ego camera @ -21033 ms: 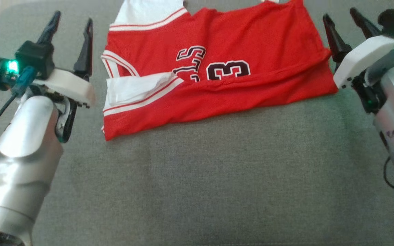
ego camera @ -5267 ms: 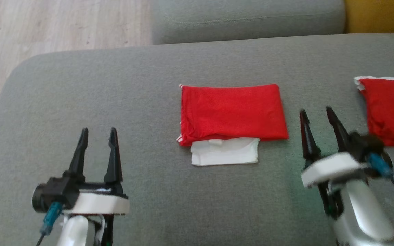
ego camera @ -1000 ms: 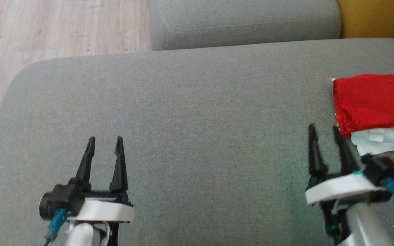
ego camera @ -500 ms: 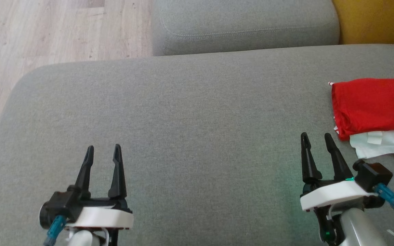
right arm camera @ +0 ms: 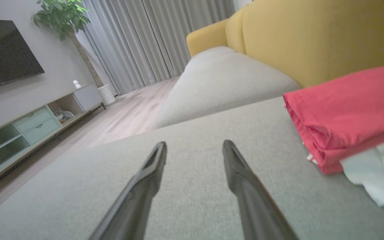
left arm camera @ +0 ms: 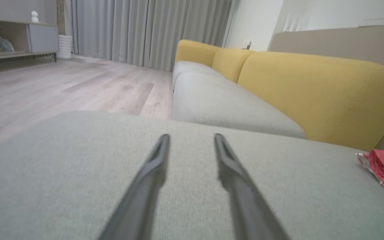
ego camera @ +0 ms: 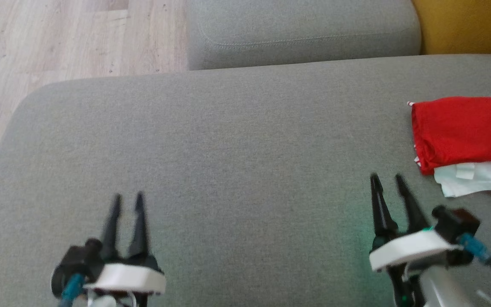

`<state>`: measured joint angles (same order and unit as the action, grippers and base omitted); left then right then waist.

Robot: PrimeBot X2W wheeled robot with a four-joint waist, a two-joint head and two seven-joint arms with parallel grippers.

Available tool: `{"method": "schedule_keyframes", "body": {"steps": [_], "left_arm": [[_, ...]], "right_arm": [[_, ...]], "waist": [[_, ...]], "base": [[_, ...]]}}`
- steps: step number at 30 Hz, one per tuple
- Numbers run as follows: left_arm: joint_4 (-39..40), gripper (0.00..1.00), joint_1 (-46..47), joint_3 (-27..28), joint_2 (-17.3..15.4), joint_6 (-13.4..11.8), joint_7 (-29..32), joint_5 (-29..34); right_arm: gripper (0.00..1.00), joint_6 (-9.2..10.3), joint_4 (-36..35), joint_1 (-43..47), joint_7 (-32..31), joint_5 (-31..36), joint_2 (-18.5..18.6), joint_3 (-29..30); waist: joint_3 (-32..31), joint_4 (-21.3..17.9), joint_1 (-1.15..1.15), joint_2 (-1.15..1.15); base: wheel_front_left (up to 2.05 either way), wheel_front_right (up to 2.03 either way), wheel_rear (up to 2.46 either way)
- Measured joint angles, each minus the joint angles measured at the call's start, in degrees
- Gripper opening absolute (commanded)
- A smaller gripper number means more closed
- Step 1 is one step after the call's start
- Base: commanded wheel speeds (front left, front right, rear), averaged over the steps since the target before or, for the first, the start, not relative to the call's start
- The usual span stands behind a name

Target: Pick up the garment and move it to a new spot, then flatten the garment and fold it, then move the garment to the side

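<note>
1. L pincer (ego camera: 128, 195) & R pincer (ego camera: 385, 176): fingers apart on both, nothing held, over the sofa seat (ego camera: 228, 149)
2. Folded red garment (ego camera: 463, 132) lies fwd-right of R pincer, near but not touching. Long axis runs L-R, white flap on its near edge. R arm closer, L well apart
3. Seat: flat grey fabric
4. Beyond: 2nd grey cushion (ego camera: 305, 30), yellow backrest (ego camera: 467, 25), wood floor (ego camera: 58, 38), curtains (left arm camera: 145, 30)

A grey sofa (ego camera: 228, 149) with yellow backrest (left arm camera: 312, 90), pale wood floor (ego camera: 58, 38), grey curtains (left arm camera: 145, 30).
</note>
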<state>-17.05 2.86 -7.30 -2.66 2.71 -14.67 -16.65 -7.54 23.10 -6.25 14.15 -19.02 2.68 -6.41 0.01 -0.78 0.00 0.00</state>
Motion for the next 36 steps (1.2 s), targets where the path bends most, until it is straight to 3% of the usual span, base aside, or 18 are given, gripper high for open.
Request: {"method": "schedule_keyframes", "body": {"steps": [5, 36], "left_arm": [[-3.4, 0.0, -2.6, -0.1, 0.0, 0.0, 0.6, -1.0], [-2.5, 0.0, -2.6, 2.1, 0.0, 0.9, 5.5, -19.0]], "right_arm": [[0.0, 0.0, 3.1, 3.2, -0.5, -1.0, -0.1, -0.2], [0.0, 0.0, 0.8, 3.3, -4.7, -18.6, -0.1, 3.0]], "waist": [[0.0, 0.0, 0.0, 0.0], [0.0, 0.2, 0.0, 0.0]], "base": [[0.0, 0.0, 0.0], [0.0, 0.0, 0.0]]}}
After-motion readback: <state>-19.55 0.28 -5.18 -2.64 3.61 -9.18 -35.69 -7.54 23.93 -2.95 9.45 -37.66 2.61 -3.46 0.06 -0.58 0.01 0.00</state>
